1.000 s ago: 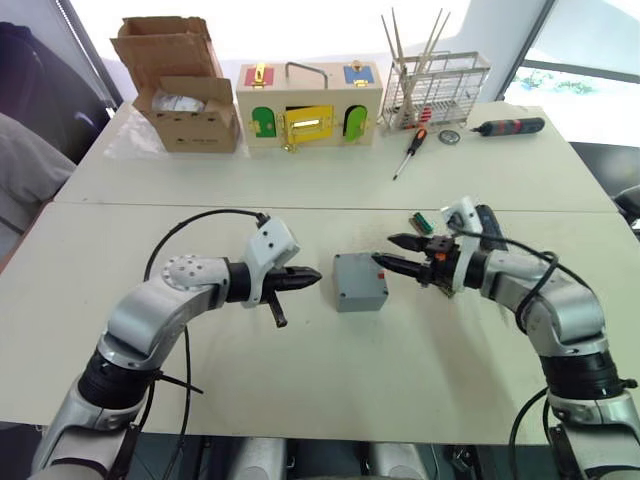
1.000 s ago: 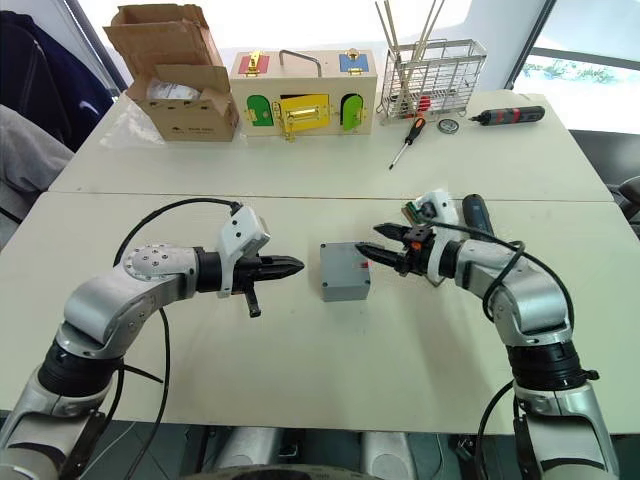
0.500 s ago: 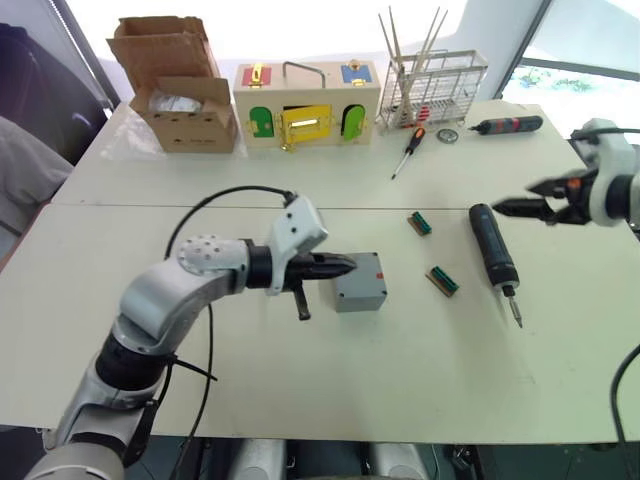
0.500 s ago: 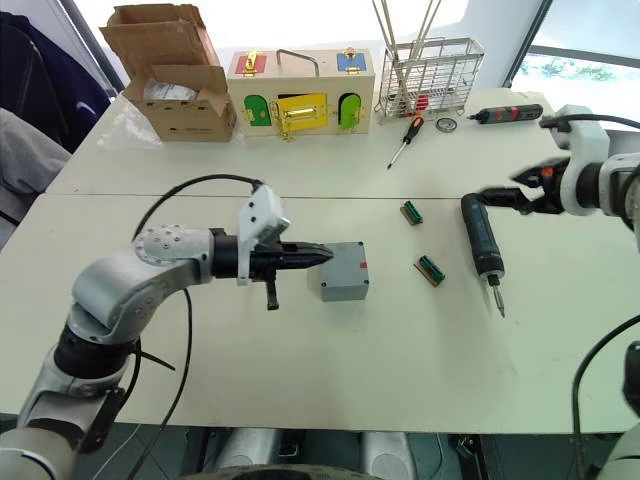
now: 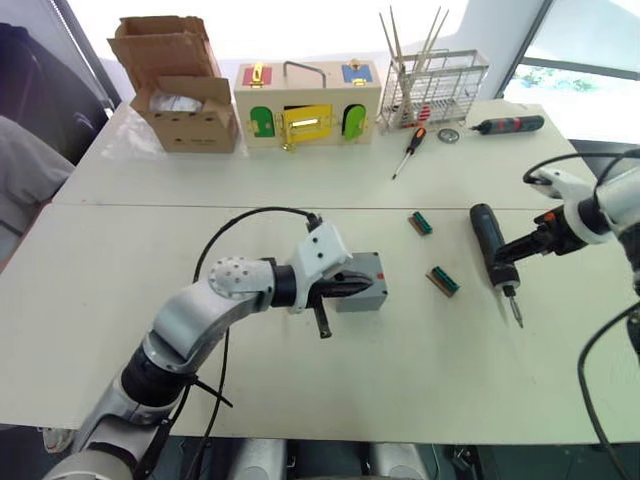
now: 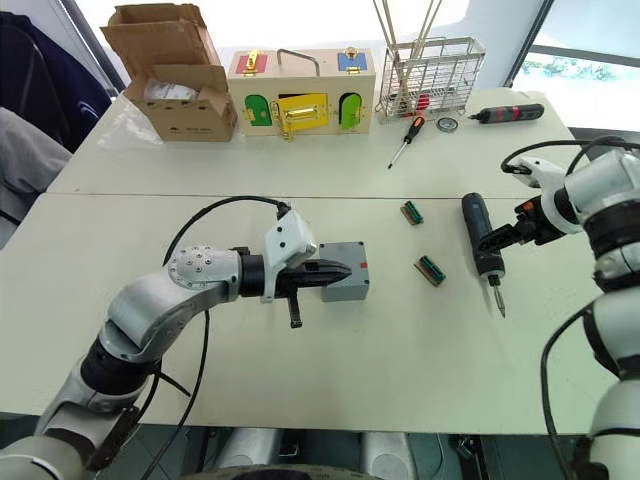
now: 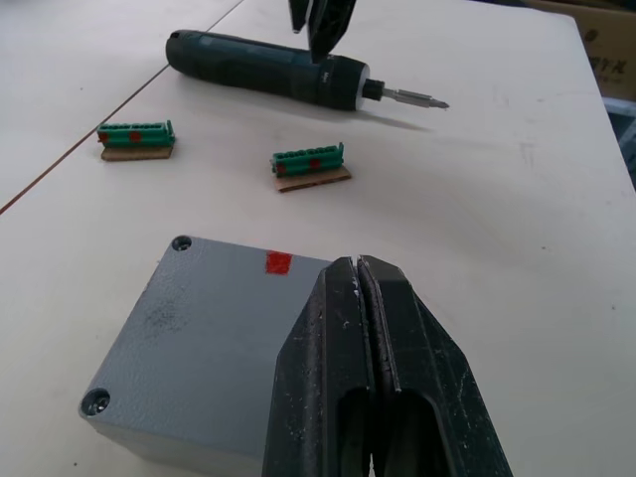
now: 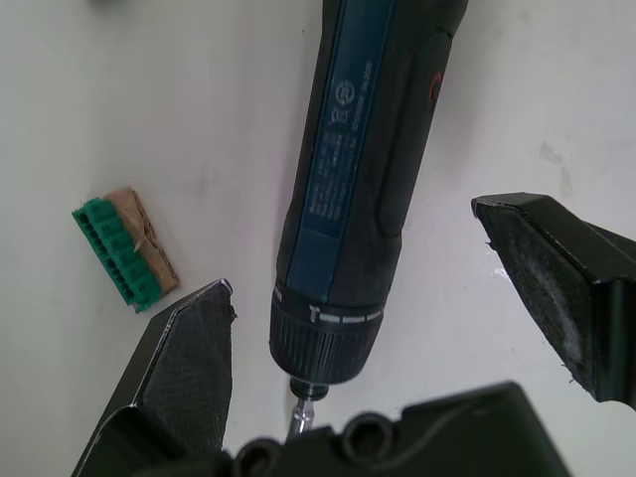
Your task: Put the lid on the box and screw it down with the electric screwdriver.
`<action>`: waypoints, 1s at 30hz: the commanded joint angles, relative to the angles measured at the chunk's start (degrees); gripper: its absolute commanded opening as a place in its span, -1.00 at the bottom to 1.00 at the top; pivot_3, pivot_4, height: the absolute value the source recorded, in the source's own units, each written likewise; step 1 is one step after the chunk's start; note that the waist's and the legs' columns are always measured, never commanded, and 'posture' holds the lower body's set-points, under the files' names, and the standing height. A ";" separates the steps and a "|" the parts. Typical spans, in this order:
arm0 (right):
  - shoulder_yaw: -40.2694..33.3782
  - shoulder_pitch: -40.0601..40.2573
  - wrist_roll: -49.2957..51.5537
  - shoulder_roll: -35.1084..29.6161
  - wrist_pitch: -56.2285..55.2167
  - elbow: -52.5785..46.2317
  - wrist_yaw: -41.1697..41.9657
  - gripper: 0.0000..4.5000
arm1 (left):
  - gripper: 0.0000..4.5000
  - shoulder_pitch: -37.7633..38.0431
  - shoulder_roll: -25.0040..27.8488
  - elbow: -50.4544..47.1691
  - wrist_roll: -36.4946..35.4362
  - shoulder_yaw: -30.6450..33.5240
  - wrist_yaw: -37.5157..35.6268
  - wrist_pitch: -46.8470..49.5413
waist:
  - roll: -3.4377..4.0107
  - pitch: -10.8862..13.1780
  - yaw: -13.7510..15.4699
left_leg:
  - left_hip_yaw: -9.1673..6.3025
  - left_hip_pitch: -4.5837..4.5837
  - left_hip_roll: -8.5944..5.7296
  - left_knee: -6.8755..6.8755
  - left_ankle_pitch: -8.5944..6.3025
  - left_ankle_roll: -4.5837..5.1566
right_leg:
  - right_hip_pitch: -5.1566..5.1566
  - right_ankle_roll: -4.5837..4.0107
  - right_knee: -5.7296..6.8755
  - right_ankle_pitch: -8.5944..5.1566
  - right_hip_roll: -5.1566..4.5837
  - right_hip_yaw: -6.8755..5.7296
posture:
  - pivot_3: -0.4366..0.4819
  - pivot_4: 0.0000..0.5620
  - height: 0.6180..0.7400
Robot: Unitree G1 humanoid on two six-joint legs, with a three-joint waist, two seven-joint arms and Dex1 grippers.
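The grey box (image 5: 366,268) stands mid-table with a red mark on top. Its flat top with corner screw holes looks like the lid (image 7: 199,338), seated on it. My left gripper (image 7: 356,263) is shut, and its tips lie over the box's top near the red mark. To the right lies the electric screwdriver (image 5: 490,238), dark and thick, with its bit pointing toward the table's near edge. My right gripper (image 8: 348,248) is open and straddles the driver's front end, one finger (image 8: 189,348) on each side and apart from it.
Two green terminal strips (image 5: 420,223) (image 5: 443,281) lie between box and driver. At the back stand a cardboard box (image 5: 180,85), a wooden box with coloured doors (image 5: 308,105) and a wire rack (image 5: 435,85). A hand screwdriver (image 5: 408,152) and a slim driver (image 5: 510,126) lie there too.
My left gripper slid right until its shut tips came over the box. My right gripper left the box, swung far right, then came down open over the electric screwdriver.
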 commanded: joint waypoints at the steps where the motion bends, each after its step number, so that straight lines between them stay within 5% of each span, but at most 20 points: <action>1: 0.60 -1.26 -3.98 1.79 -0.55 6.10 1.11 0.98 | -1.00 -0.09 -1.33 -1.84 1.12 -0.21 1.85 -0.94 | 0.00 0.00 0.03 | 0.00 0.00 -0.01 0.00 0.00 0.00 | 0.01 0.00 0.00 0.00 0.00 0.00 | -0.05 -0.47 1.00; 9: -1.76 -2.85 -7.25 7.37 0.78 15.14 -0.55 0.98 | -1.00 0.52 -2.24 -1.40 1.97 -0.73 3.01 -1.47 | 0.01 -0.01 -0.33 | 0.01 0.01 -0.01 -0.01 0.04 -0.07 | -0.01 0.00 0.03 0.00 -0.01 -0.02 | -0.05 -0.47 1.00; 12: -2.90 -2.96 -8.22 9.50 0.25 17.01 -2.19 0.69 | -1.00 0.47 -2.81 -0.62 2.41 -0.99 3.24 -1.88 | 0.01 -0.01 -0.36 | 0.00 0.05 -0.01 0.00 0.05 -0.09 | 0.02 0.00 0.03 0.00 -0.01 -0.03 | -0.05 -0.47 1.00; 18: -4.28 -2.17 -10.63 11.72 -1.91 19.17 -3.39 -0.20 | -1.00 0.47 -2.91 0.46 3.44 -1.55 3.24 -2.71 | -0.04 -0.03 -0.42 | -0.01 0.12 0.00 -0.01 0.05 -0.10 | 0.08 0.00 0.05 0.00 0.01 -0.04 | -0.05 -0.47 1.00; 30: -6.99 -1.13 -13.82 10.99 -5.70 19.28 -3.14 -0.22 | -1.00 1.16 -2.71 0.85 4.50 -1.60 2.88 -3.42 | -0.10 -0.07 -0.32 | -0.03 0.64 -0.01 -0.20 0.04 -0.11 | 0.57 0.00 0.00 0.00 0.01 -0.06 | -0.05 -0.47 1.00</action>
